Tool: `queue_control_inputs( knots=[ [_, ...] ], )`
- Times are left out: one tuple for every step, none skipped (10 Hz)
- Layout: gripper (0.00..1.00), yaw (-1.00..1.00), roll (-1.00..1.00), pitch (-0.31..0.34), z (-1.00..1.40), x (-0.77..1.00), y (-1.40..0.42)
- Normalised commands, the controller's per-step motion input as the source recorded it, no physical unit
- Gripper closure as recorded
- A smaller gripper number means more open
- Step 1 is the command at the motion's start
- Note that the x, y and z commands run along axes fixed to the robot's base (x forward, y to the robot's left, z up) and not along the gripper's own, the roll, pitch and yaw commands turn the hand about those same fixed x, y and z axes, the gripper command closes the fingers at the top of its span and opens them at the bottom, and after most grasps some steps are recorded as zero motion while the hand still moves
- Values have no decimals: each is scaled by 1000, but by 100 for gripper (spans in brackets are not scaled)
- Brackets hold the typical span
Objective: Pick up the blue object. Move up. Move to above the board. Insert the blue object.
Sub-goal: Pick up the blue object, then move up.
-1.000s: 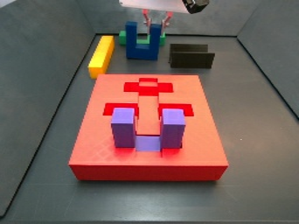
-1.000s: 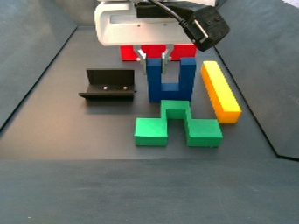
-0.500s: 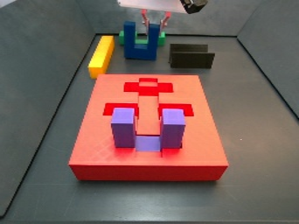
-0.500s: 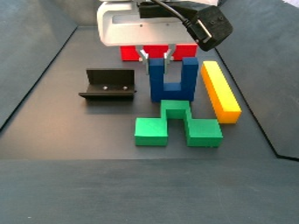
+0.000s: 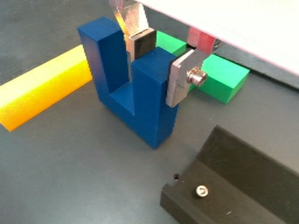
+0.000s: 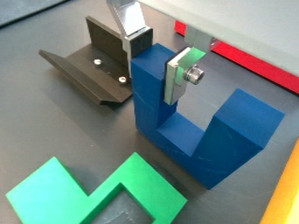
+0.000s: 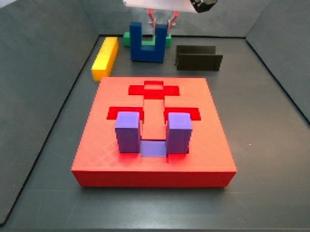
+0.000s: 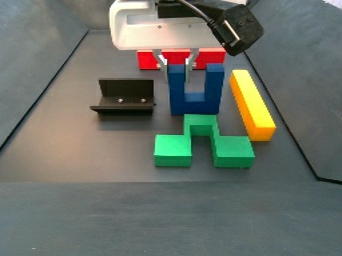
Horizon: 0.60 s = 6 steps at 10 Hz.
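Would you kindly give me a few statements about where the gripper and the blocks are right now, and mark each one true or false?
1. The gripper straddles one prong of the blue object, a finger on each side. True.
2. The blue object already sits in the board. False: it stands on the floor beyond the board, between the yellow bar and the fixture.
3. A purple U-shaped block sits in the board. True.
4. The green block is stacked on the yellow bar. False: it lies on the floor beside the bar.
5. The blue object lies on its side. False: it stands upright, prongs up.
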Motion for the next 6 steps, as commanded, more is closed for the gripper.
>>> queue_control_inputs(
  knots=[
    [100, 0, 0, 0, 0, 0, 0],
    [100, 0, 0, 0, 0, 0, 0],
    [100, 0, 0, 0, 833, 0, 0],
    [100, -19, 9, 46, 752, -53, 59],
    [100, -24, -4, 61, 517, -56, 42],
    [100, -14, -16, 38, 237, -12, 26]
  ],
)
